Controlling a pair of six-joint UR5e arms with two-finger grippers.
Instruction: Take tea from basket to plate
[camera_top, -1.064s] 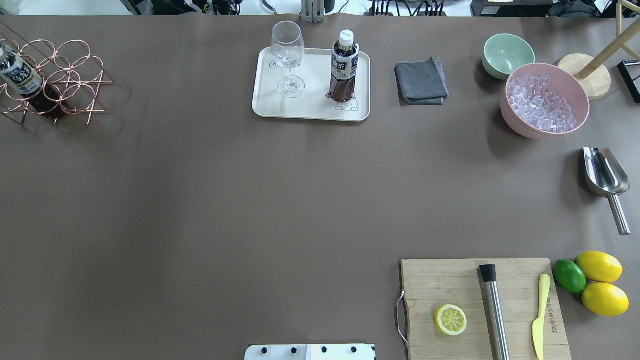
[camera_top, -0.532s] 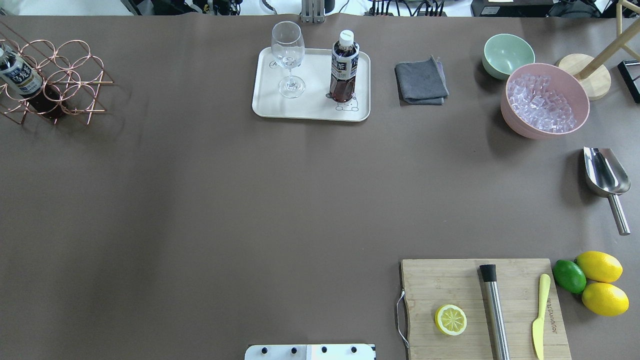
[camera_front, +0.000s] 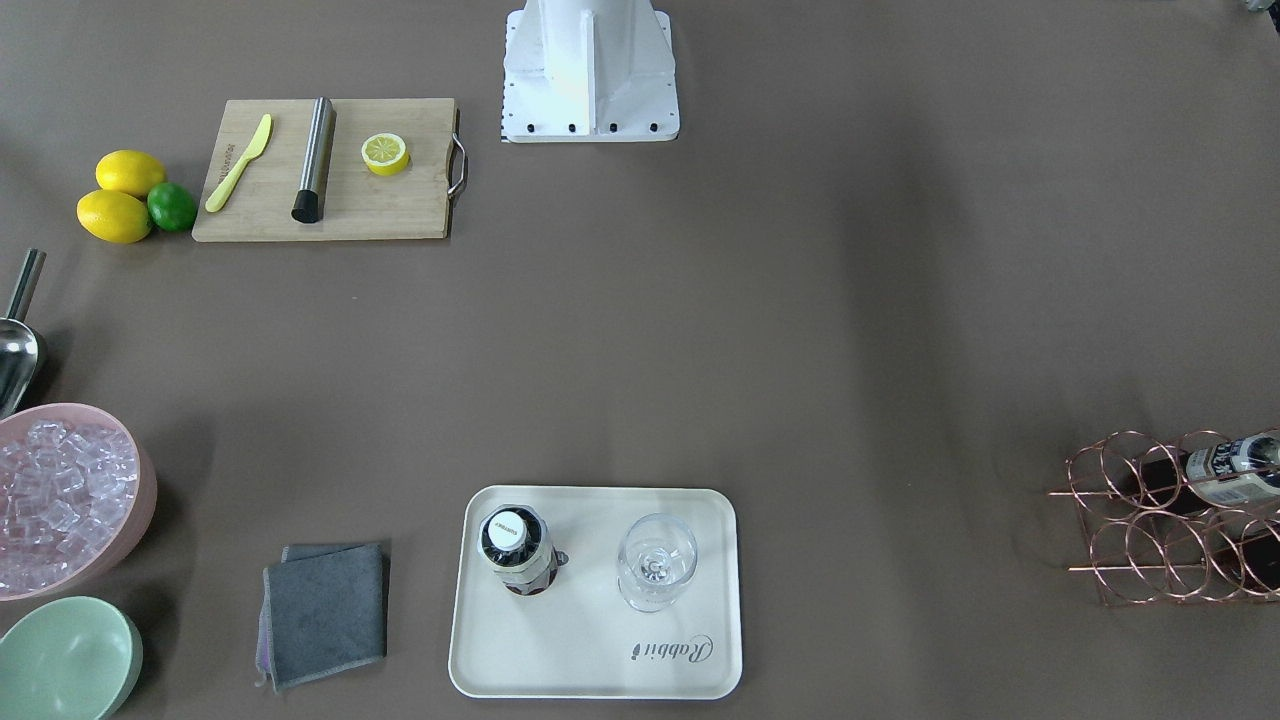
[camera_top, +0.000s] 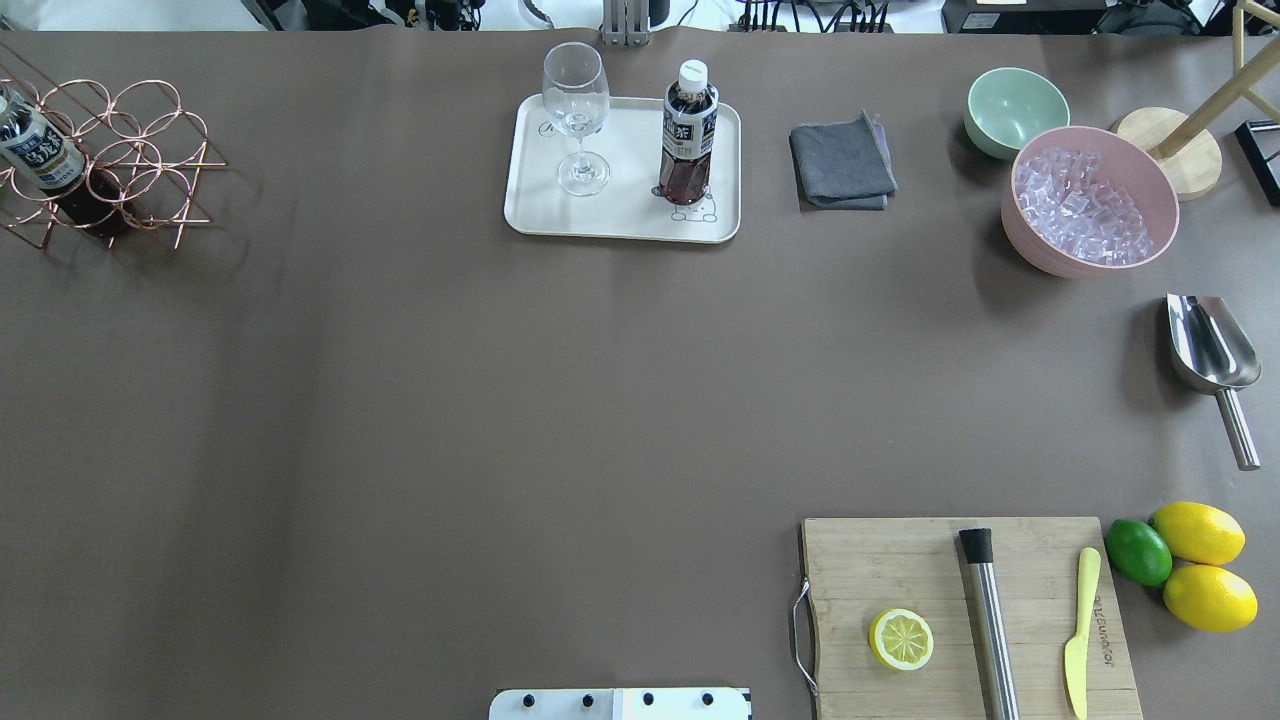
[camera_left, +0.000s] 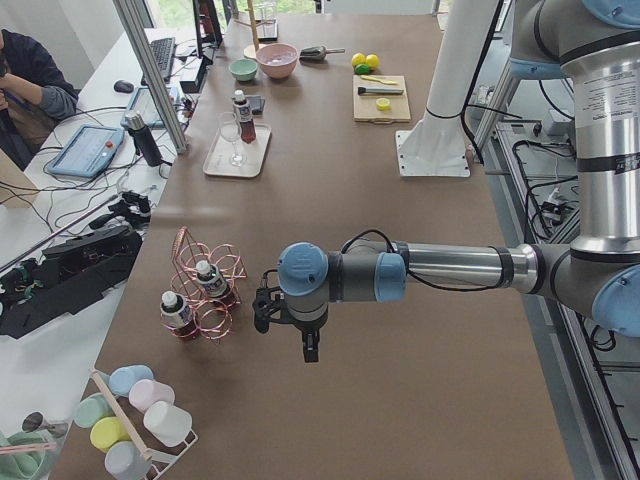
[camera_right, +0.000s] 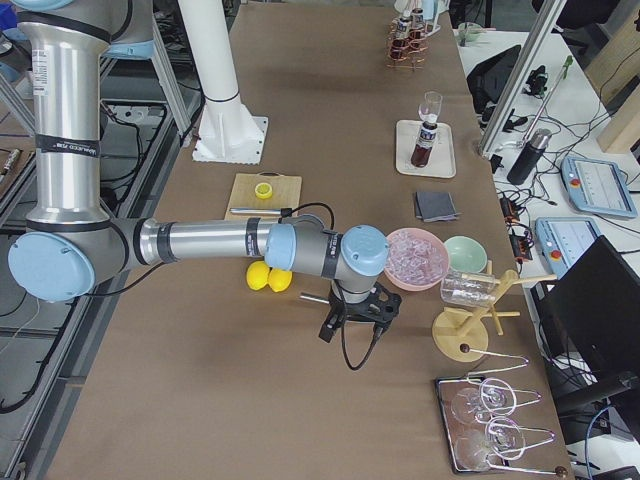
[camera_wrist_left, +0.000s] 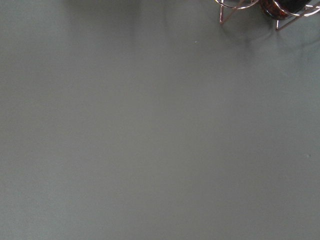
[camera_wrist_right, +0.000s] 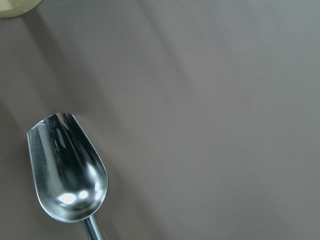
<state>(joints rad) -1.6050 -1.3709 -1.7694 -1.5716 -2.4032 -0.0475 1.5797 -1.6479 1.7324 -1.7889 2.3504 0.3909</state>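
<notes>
Brown table (camera_top: 400, 400) spans plate (camera_top: 625, 225) to edge-side basket (camera_top: 130, 150); left end effector (camera_left: 262, 310), right end effector (camera_right: 358, 318): width unclear.

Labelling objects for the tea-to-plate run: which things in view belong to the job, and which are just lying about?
Job: plate; tea bottle standing on it; basket; tea bottles in it.

Lying about: stemmed glass; grey cloth; mint bowl; pink ice bowl; scoop; cutting board; lemons; lime.
</notes>
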